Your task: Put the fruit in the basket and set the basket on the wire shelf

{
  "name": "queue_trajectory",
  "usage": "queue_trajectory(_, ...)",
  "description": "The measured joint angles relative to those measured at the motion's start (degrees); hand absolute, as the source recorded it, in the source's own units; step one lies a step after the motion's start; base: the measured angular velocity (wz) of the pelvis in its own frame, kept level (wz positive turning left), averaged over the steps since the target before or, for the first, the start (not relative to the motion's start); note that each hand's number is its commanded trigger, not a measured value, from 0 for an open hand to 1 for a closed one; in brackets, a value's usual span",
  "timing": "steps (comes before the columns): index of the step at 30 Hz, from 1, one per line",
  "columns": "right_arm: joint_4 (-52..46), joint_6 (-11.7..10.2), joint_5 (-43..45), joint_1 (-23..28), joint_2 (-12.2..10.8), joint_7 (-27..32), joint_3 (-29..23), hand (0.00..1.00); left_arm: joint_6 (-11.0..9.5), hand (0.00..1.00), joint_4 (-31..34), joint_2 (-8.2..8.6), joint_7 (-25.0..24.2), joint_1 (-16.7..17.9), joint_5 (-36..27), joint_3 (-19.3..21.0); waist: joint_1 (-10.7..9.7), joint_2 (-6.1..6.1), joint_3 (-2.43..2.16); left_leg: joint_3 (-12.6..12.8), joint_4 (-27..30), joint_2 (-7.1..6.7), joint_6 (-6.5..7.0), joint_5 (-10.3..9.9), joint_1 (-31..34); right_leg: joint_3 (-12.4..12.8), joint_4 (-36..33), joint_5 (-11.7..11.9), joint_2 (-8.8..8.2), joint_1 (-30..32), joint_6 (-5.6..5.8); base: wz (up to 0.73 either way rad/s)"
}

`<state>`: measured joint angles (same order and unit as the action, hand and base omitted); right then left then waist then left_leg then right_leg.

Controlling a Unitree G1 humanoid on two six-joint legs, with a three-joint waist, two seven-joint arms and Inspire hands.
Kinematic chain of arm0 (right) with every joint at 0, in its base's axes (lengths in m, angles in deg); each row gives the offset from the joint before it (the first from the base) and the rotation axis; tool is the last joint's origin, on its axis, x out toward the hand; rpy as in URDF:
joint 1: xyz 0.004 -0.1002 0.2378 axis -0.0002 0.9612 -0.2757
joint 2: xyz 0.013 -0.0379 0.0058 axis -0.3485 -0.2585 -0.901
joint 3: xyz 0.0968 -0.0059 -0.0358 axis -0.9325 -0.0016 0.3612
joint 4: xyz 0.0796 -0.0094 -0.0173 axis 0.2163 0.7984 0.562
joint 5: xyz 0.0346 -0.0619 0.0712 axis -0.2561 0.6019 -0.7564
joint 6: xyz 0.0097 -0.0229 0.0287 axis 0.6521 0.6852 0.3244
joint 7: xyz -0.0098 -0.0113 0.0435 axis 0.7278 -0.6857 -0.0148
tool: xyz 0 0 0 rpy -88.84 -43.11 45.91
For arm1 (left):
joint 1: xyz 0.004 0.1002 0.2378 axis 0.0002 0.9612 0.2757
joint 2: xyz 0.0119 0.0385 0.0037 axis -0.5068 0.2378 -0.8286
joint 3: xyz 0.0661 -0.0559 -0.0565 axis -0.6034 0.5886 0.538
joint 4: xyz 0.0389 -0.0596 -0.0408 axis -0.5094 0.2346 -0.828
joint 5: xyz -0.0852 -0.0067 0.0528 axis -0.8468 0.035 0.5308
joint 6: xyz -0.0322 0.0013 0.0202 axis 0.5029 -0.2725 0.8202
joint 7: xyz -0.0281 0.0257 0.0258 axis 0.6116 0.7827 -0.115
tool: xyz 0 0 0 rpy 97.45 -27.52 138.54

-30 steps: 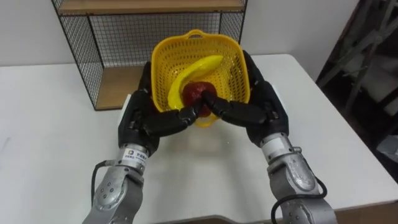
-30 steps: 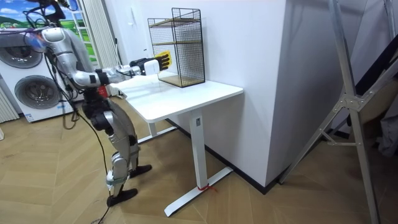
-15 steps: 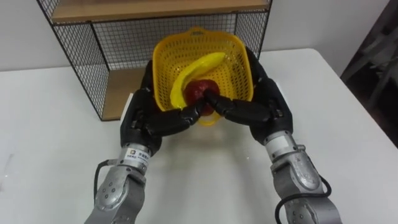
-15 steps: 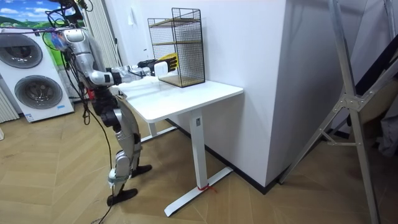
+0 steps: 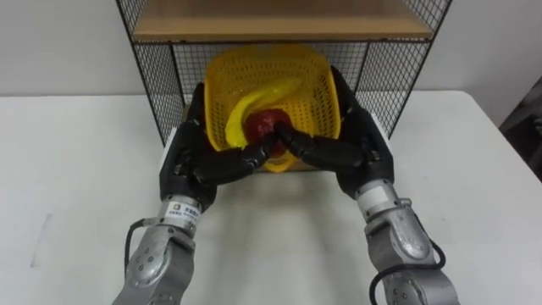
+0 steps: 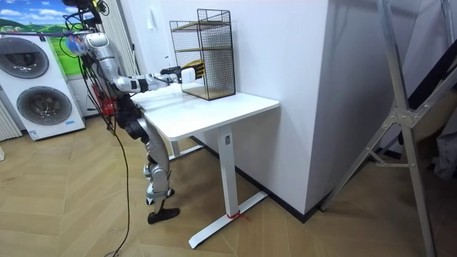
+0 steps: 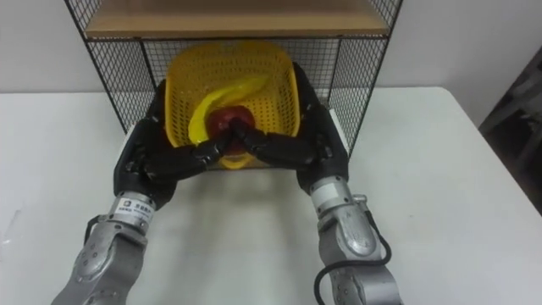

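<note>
Room view: the robot stands closer to the surface (image 6: 214, 114) than a second ago. The yellow basket (image 5: 271, 76), carrying banana (image 5: 254, 97) and red apple (image 5: 262, 125), now reaches the wire shelf's (image 5: 279, 21) lower opening, with left hand (image 5: 196, 161) and right hand (image 5: 354, 146) clamped around it. Insertion and release likely remain.

I see the basket (image 5: 273, 74) as a yellow plastic lattice with a light gloss. The banana (image 5: 254, 97) has smooth, matt skin, and the red fruit (image 5: 261, 125) is shinier. The wire shelf (image 5: 161, 85) is thin black metal mesh, matt, with a pale wood board (image 5: 279, 19). The table (image 5: 76, 152) is white and smooth. The left hand (image 5: 199, 161) and the right hand (image 5: 343, 148) look like matt black plastic.
</note>
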<state>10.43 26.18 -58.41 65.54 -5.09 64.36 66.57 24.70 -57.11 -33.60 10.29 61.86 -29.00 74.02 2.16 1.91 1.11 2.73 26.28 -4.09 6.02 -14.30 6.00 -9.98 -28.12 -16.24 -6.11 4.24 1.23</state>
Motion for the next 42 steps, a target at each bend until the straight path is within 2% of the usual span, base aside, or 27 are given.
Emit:
queue_trajectory(4, 0.0, 1.22, 0.28, -2.88, 0.01, 0.08, -0.29, 0.0, 0.09, 0.0, 0.41, 0.28, 1.12, -0.74, 0.52, 0.44, -0.18, 0.27, -0.17, -0.93, -1.19, 0.87, -0.25, 0.11, -0.29, -1.19, 4.35, 1.4, 1.27, -1.97, -0.22, 0.1)
queue_trajectory(8, 0.01, 1.22, 0.18, -4.63, 0.05, 0.16, -0.88, 0.0, 0.09, 0.0, 0.52, 0.23, 2.2, -3.14, 1.57, 0.76, -0.23, 0.05, 0.04, -1.2, -2.42, 1.05, -0.43, 0.7, -0.25, -1.35, 5.89, 2.64, 1.71, -2.69, -0.3, 0.02)
queue_trajectory(13, 0.45, 1.24, -0.15, -4.63, -0.02, 0.21, -1.21, 0.0, 0.52, 0.0, 0.4, 0.23, 2.36, -3.15, 2.2, 0.75, -0.32, 0.12, 0.08, -1.38, -3.97, 1.36, -0.68, 1.08, -1.77, -1.79, 8.64, 3.81, 2.22, -4.84, -0.47, 0.0)
queue_trajectory(15, 1.21, 1.41, -0.19, -4.85, -0.12, 0.21, -1.32, 0.0, 1.15, 0.0, -0.21, 0.19, 2.37, -3.46, 2.19, 0.82, -0.4, 0.06, 0.13, -1.4, -4.65, 1.34, -0.76, 1.42, -2.56, -1.72, 9.7, 4.09, 2.36, -5.6, -0.48, 0.0)
queue_trajectory(17, 3.33, 3.4, -0.14, -6.08, -0.14, 0.48, -1.61, 0.0, 2.22, 0.0, -3.44, 0.0, 2.48, -5.46, 2.19, 1.27, -0.33, -0.08, 0.22, -1.36, -5.89, 1.34, -0.83, 2.17, -3.36, -1.61, 11.31, 4.77, 2.61, -6.48, -0.44, 0.0)
queue_trajectory(21, 3.95, 5.06, -0.05, -6.68, -0.25, 1.26, -1.82, 0.0, 4.23, 0.0, -4.59, 0.16, 3.27, -6.05, 3.36, 1.79, -0.35, -0.31, 0.39, -1.36, -7.22, 1.44, -0.89, 3.07, -3.69, -1.43, 13.52, 6.05, 3.04, -7.14, -0.46, 0.0)
queue_trajectory(25, 9.44, 6.32, 0.01, -10.8, -0.23, 1.99, -2.52, 0.0, 6.25, 0.0, -10.34, 0.66, 3.38, -10.59, 3.96, 3.07, -0.36, -0.58, 0.56, -1.22, -7.56, 1.46, -0.89, 3.24, -3.8, -1.23, 13.71, 6.28, 3.09, -7.15, -0.5, -0.02)
queue_trajectory(27, 11.22, 6.41, 0.02, -12.33, -0.29, 2.25, -2.47, 0.0, 6.48, 0.0, -13.07, 0.9, 3.42, -12.88, 3.97, 3.0, -0.35, -0.7, 0.64, -1.22, -7.92, 1.44, -0.89, 3.47, -3.82, -1.1, 13.65, 6.45, 3.12, -7.11, -0.47, 0.0)
queue_trajectory(29, 13.56, 7.4, 0.12, -14.45, -0.28, 3.3, -2.47, 0.0, 7.31, 0.0, -16.8, 0.9, 3.49, -15.84, 3.95, 3.09, -0.3, -0.91, 0.69, -1.11, -8.42, 1.43, -0.88, 3.75, -4.02, -0.93, 14.01, 6.74, 3.15, -7.17, -0.5, 0.0)
queue_trajectory(32, 13.58, 8.13, 0.12, -15.02, -0.29, 4.14, -2.44, 0.0, 8.39, 0.0, -17.69, 0.95, 3.64, -16.87, 3.97, 3.19, -0.36, -1.24, 0.84, -0.98, -9.2, 1.43, -0.88, 4.15, -4.21, -0.81, 14.66, 7.3, 3.21, -7.22, -0.56, -0.04)
queue_trajectory(42, 15.7, 10.71, 0.23, -15.02, -0.6, 5.6, -2.04, 0.0, 11.98, 0.0, -19.5, 1.41, 5.08, -17.23, 3.89, 3.23, -0.26, -1.78, 0.73, 0.13, -10.8, 1.5, -0.97, 4.69, -5.65, 0.68, 14.41, 7.43, 3.24, -7.33, -0.67, -0.07)
